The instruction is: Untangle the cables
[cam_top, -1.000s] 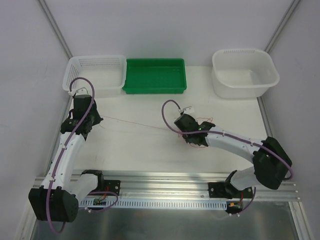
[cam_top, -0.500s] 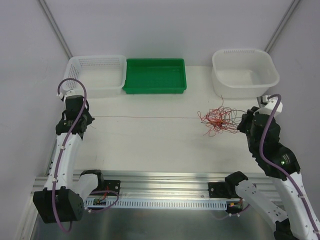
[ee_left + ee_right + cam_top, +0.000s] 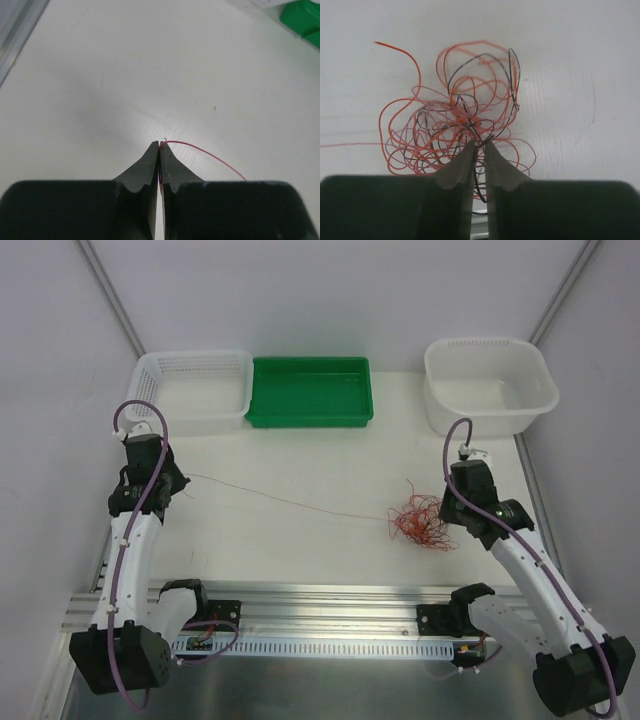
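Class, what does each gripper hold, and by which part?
Left gripper pinches the free end of one red cable. Right gripper sits in the tangle; grip unclear.

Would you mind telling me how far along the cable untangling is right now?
Done: one red wire is mostly drawn out of the tangle, stretching leftward. In hand: the left gripper is shut on its end; the right gripper sits in the tangle, jaws nearly closed, grip unclear. Left: the rest is one knot of orange, pink and dark loops.
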Robot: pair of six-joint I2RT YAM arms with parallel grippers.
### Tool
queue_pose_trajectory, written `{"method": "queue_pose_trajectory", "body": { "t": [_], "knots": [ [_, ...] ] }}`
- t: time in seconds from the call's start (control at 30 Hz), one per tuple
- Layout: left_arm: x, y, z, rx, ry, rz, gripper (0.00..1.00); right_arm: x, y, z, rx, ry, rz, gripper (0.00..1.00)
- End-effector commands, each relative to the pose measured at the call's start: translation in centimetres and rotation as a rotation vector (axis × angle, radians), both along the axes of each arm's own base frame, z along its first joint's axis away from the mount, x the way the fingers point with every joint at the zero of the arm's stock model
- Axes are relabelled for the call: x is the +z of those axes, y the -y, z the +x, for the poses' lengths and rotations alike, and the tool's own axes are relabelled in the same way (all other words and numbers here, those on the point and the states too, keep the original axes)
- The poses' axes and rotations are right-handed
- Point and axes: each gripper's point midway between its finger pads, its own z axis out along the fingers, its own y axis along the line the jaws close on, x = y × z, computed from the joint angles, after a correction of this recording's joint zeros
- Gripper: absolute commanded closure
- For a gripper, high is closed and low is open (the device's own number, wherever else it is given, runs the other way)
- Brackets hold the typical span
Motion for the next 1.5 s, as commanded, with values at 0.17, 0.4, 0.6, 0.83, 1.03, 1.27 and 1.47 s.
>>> {"method": "queue_pose_trajectory", "body": {
  "t": [0.17,0.4,0.6,0.83,1.03,1.27,1.47],
  "knots": [
    [-2.9,7.4,-2.6,-0.319,-0.007,-0.23,0.64,-1.9,-4.6,-0.2,0.177,-0.077,0.073,0.37],
    [0.9,16.2,-5.6,-0.718,0.096,-0.28,0.08,1.5,-6.5,-1.6,0.306,0.004,0.048,0.16],
    [2.0,24.1,-7.6,-1.096,0.042,-0.162,0.06,2.8,-8.0,-3.1,0.398,0.039,0.124,0.04],
    [-0.1,33.1,-6.7,-1.399,0.043,0.062,0.03,3.3,-7.9,-3.8,0.412,0.047,0.139,0.01],
    [-2.5,37.7,-4.4,-1.399,-0.018,0.017,0.05,-0.9,-7.9,-4.1,0.362,-0.095,0.119,0.03],
    [-5.4,37.2,-2.8,-1.137,-0.109,-0.034,0.07,-6.8,-8.5,-3.4,0.243,-0.189,0.118,0.04],
    [-6.0,35.1,-2.3,-0.902,-0.105,-0.089,0.07,-11.2,-9.5,-2.4,0.18,-0.259,0.068,0.1]
  ]
}}
